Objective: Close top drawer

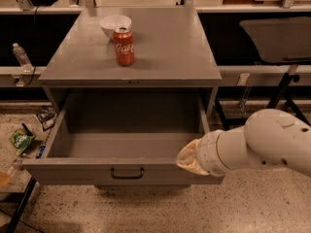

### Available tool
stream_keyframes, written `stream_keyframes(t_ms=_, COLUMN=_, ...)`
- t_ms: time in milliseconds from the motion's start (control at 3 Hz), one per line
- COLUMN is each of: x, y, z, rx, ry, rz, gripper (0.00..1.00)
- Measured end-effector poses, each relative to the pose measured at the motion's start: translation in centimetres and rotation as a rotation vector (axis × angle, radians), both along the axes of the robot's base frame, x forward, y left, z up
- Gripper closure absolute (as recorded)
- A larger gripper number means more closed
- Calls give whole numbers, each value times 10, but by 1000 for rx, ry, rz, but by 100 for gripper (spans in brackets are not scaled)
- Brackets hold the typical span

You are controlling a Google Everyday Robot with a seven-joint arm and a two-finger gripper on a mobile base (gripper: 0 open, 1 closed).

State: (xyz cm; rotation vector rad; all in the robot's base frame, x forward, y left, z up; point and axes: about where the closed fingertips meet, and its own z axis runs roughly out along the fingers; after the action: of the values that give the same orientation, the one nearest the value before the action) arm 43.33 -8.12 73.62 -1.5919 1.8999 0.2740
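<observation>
The drawer [73, 173] is pulled far out of the grey cabinet [170, 47], toward the camera, and its inside is bare. Its dark handle [127, 173] sits in the middle of the front panel. The gripper [190, 158] is at the right front corner of the drawer, against the top edge of the front panel. It looks cream-coloured, and I cannot tell whether it is spread or pressed together. The white arm [262, 144] comes in from the right. On the cabinet top stand a red can [124, 47] and, just behind it, a white bowl [115, 25].
</observation>
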Motion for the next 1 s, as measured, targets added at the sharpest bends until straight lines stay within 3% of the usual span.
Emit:
stream_keyframes(t_ms=333, x=-13, y=2, z=-19, rx=11, ry=11, rz=-7, gripper=100)
stream_keyframes(t_ms=1000, x=-35, y=12, z=-77, rx=-15, ry=20, rz=60, gripper=100)
